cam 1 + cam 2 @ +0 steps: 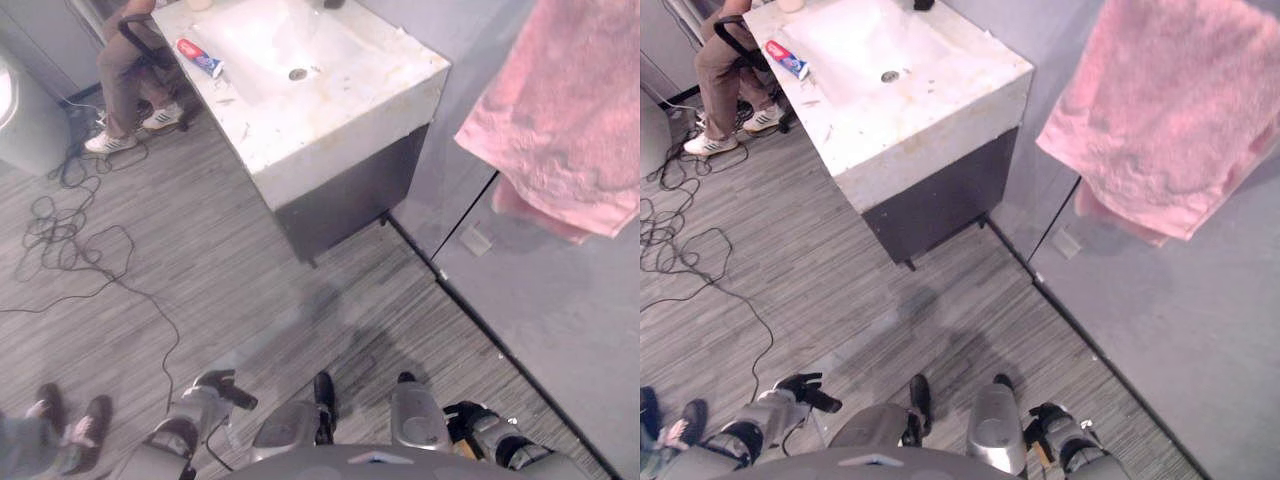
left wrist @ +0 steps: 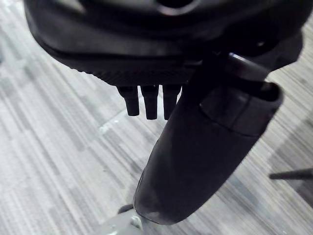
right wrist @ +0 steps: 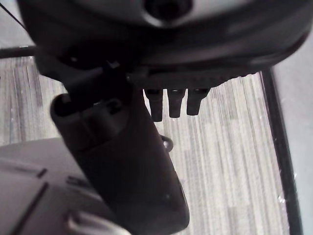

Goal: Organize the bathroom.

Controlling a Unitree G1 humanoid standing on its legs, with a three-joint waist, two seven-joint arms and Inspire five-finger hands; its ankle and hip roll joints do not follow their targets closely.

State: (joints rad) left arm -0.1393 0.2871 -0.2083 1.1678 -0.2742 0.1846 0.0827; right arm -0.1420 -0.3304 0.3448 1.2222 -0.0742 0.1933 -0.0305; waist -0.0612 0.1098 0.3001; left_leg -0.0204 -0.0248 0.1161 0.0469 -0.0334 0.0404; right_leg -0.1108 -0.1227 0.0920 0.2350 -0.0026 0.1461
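A white sink (image 1: 330, 110) is seen ahead, with a toothpaste tube (image 1: 200, 57) laid on its rim and a pink towel (image 1: 565, 120) hung beside it. Both the left hand (image 2: 146, 100) and the right hand (image 3: 171, 100) are kept low, well apart from the sink, with fingers straight and nothing held.

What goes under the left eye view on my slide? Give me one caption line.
Head view: white vanity sink with a toothpaste tube beside its basin, a pink towel hanging on the wall, both hands low and empty.
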